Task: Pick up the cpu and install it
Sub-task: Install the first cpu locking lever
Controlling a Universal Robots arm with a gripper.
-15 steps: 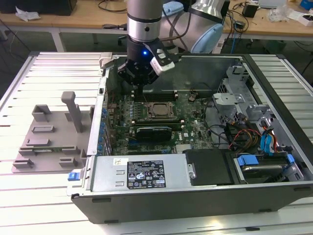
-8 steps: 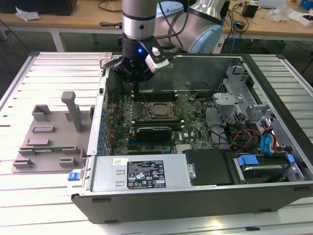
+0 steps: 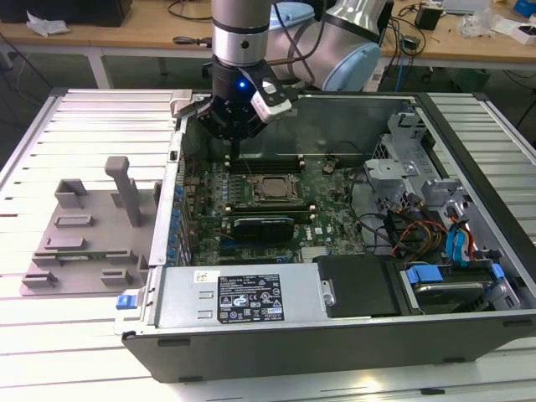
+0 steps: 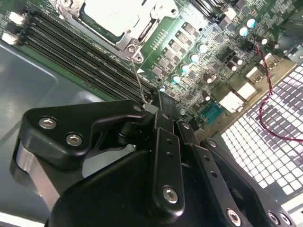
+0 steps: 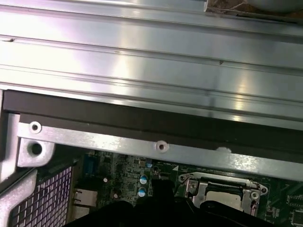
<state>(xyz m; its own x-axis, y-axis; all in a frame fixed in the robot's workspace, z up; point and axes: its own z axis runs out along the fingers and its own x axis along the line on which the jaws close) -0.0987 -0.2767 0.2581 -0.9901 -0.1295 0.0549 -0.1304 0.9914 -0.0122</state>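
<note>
pincer (image 4: 158, 106) pressed together by socket lever (image 4: 136, 78) | cpu (image 3: 270, 188) seated in socket | case wall (image 5: 142, 139) near

look: cpu (image 3: 270, 189), flat silvery-grey square
state: seated in the socket frame
place: exterior view's centre, slightly left
</note>
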